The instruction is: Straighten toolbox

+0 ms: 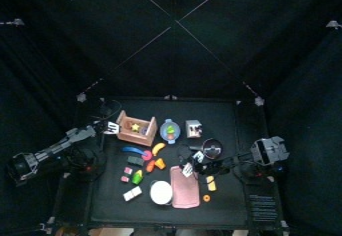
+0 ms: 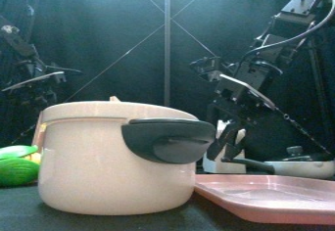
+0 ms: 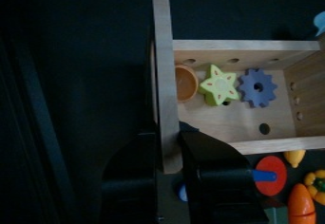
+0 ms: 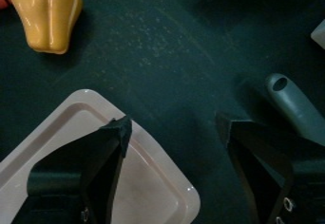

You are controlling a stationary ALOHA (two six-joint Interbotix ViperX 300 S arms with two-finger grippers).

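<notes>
The toolbox (image 1: 134,126) is a reddish-brown wooden tray at the table's back left. In the left wrist view the toolbox (image 3: 241,95) holds a yellow star (image 3: 219,84), a blue gear (image 3: 260,85) and an orange round piece (image 3: 187,79). My left gripper (image 1: 112,128) sits at its left side. One wooden wall runs between the jaws of the left gripper (image 3: 168,140), which are shut on it. My right gripper (image 1: 218,160) hangs at the table's right, and in its wrist view the right gripper (image 4: 178,133) stands open over the edge of the pink board.
A white pot (image 2: 118,157) and a pink board (image 2: 275,196) stand at the front edge. A grey square container (image 1: 194,127) and small toys (image 1: 144,160) lie mid-table. A yellow toy (image 4: 48,14) and a grey handle (image 4: 292,100) lie near the right gripper.
</notes>
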